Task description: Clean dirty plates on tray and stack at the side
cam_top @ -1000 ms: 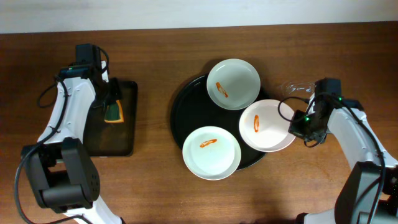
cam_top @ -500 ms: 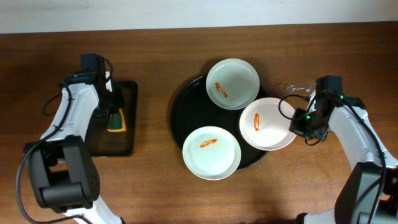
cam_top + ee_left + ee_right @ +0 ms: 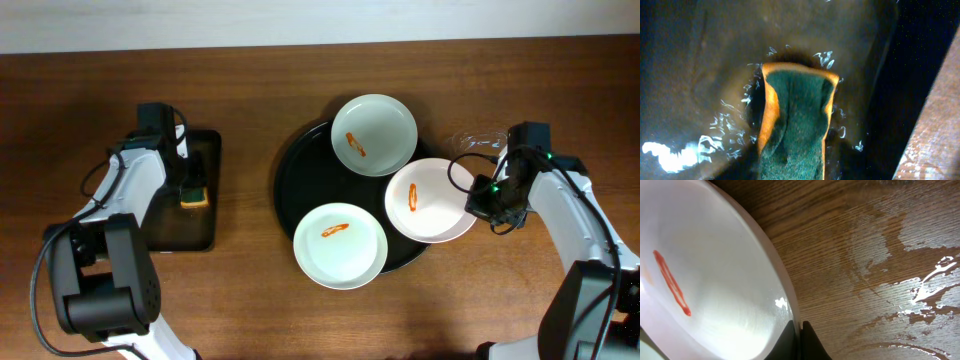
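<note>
RISK: slip or tip of plate (image 3: 428, 203) on lifting, from thin rim pinch over wet table (image 3: 920, 240) | RIGHT gripper (image 3: 800, 331): nearly closed, clamped on plate's right rim | PLATE: overhanging right edge of tray (image 3: 288, 185), still smeared | LEFT gripper (image 3: 187, 184): apparently open over sponge (image 3: 797, 120) dipped in small tray (image 3: 200, 232); fingers unseen

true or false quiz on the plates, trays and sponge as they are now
The right gripper has its jaws closed on the rim of the right-hand round white plate. True.
The front round white plate is wiped clean. False: it bears an orange-red smear.
The green and orange sponge lies on the large round black tray. False: it is in the wet rectangular black tray.
The rear round white plate overhangs the round tray's rim. True.
</note>
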### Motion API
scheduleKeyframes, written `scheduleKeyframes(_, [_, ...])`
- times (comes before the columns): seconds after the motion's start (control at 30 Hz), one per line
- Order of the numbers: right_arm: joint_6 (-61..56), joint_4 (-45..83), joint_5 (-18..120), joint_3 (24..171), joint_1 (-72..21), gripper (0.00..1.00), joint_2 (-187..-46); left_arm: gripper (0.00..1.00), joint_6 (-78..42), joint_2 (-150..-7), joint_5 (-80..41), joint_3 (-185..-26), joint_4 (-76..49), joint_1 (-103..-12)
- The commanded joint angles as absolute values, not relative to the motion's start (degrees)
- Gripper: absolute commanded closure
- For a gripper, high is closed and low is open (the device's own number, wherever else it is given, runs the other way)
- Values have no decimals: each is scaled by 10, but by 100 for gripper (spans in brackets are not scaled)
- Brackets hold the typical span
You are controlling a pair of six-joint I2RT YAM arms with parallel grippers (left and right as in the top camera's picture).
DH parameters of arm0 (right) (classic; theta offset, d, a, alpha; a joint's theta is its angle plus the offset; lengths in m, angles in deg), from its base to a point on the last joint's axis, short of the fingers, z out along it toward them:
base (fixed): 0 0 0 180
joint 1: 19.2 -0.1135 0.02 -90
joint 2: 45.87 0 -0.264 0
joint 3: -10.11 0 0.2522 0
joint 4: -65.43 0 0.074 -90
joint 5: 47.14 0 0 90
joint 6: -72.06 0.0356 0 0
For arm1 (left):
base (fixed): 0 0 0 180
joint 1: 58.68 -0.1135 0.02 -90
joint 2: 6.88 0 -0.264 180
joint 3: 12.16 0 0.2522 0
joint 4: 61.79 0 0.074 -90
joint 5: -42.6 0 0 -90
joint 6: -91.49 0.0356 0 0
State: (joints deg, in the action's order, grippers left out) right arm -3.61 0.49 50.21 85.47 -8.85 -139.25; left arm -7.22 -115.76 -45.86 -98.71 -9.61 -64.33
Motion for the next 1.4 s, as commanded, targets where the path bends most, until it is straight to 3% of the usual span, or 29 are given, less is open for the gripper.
scheduleKeyframes(0.0, [-42, 5, 498, 866, -91, 96, -1387, 33, -65, -1159, -452, -984, -78, -646])
scheduleKeyframes(0.17, [-42, 5, 498, 866, -91, 96, -1387, 34, -65, -1159, -458, -966, -71, -646])
scheduleKeyframes(0.23, [-42, 5, 498, 866, -91, 96, -1387, 41, -66, -1159, -471, -951, -89, -646])
scheduleKeyframes(0.4, [-42, 5, 498, 866, -91, 96, -1387, 46, -66, -1159, -471, -915, -153, -646])
scheduleKeyframes(0.43, [-42, 5, 498, 866, -91, 96, -1387, 54, -66, -1159, -471, -911, -166, -646])
scheduleKeyframes(0.47, [-42, 5, 498, 866, -91, 96, -1387, 71, -65, -1159, -472, -911, -170, -646])
scheduleKeyframes(0.5, [-42, 4, 498, 866, -91, 96, -1387, 96, -66, -1159, -471, -912, -174, -646])
scheduleKeyframes(0.53, [-42, 4, 498, 866, -91, 96, -1387, 100, -66, -1159, -471, -916, -173, -646])
scheduleKeyframes(0.83, [-68, -20, 500, 903, -92, 96, -1385, 100, -66, -1097, -471, -1012, -49, -648])
scheduleKeyframes(1.37, [-72, -25, 497, 906, -152, 96, -1384, 100, -81, -1060, -409, -1014, -20, -652])
